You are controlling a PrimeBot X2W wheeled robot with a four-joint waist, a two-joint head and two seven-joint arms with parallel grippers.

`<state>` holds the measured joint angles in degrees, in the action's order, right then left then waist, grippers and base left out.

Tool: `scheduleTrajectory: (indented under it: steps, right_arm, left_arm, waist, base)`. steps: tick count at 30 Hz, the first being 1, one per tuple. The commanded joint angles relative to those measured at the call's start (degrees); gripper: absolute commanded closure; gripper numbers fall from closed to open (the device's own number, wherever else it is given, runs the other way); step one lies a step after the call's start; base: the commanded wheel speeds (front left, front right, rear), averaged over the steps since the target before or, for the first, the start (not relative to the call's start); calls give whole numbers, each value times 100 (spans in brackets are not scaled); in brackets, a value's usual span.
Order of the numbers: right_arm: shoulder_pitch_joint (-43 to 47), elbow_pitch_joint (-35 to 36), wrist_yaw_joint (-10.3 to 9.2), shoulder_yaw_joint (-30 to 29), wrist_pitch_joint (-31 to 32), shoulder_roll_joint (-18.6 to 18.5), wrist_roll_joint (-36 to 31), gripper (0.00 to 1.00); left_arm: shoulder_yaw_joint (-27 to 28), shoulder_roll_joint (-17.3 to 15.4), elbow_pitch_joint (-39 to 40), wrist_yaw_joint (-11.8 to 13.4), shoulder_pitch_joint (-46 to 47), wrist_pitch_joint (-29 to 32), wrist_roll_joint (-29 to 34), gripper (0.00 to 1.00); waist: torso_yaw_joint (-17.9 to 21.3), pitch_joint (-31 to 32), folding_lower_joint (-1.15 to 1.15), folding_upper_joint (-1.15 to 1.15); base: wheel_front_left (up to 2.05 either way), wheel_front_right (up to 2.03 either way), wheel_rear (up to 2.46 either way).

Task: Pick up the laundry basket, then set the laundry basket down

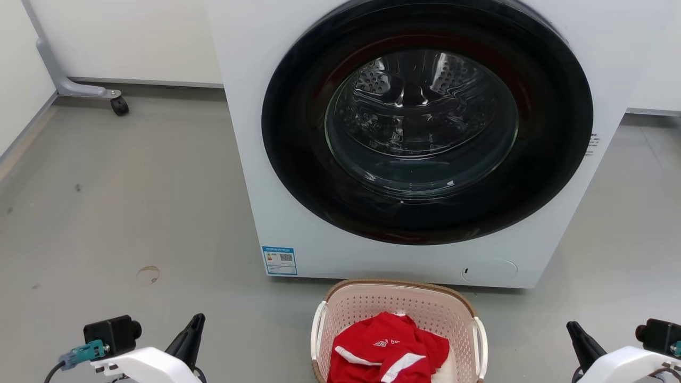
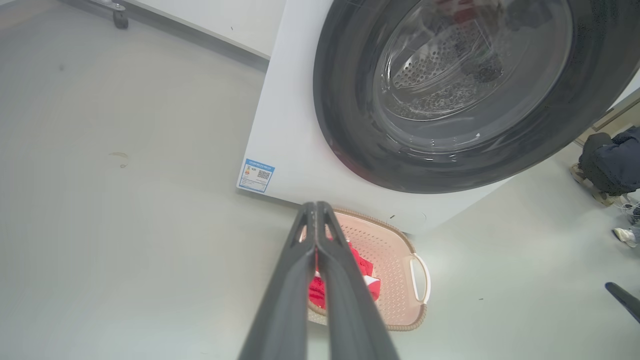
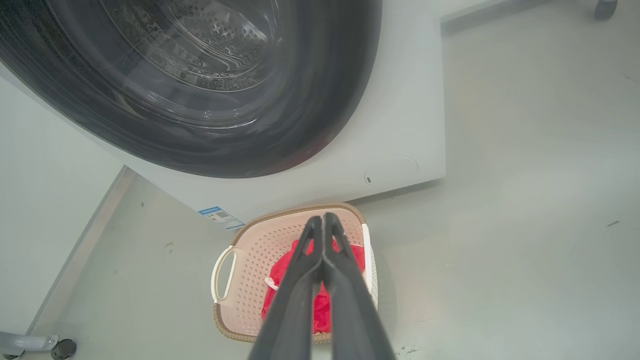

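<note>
Grey floor [image 1: 133,213], white washer [image 1: 239,80] across the upper frame. Laundry basket [image 1: 383,303] stands on the floor at bottom centre of the head view, just in front of the washer, with a red garment [image 1: 388,346] inside.

Left hand [image 2: 315,207]: fingers pressed together, empty. Right hand [image 3: 323,220]: same. Both are apart from the white handles [image 1: 317,324].

Judgement: basket down and free. This fits a lift yet to come or a set-down already made; cannot separate the two.

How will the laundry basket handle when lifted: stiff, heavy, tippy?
Probably fairly stiff: the laundry basket is moulded perforated plastic with a woven-look rim, though thin walls may flex a little. Likely light: it holds a red garment and little else visible. Lifted by one white handle it would likely tilt; both handles should keep it level.
</note>
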<state>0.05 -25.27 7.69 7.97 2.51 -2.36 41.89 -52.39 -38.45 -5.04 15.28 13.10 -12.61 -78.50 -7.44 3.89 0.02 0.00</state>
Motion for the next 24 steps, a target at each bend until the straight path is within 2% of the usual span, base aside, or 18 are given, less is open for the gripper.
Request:
scheduleTrajectory:
  steps: [1, 24]
  right_arm:
    - [-306, 184, -4, -75, 6, -130, 117, 100]
    - [-380, 403, -8, -394, 97, -112, 1256, 100]
  left_arm:
    - [258, -96, 58, -67, 134, -11, -71, 100]
    - [1330, 580, -139, -580, -73, 244, -569, 100]
  waist:
    - [7, -5, -2, 0]
    - [178, -98, -2, 0]
  base:
    - [0, 0, 0]
    - [0, 0, 0]
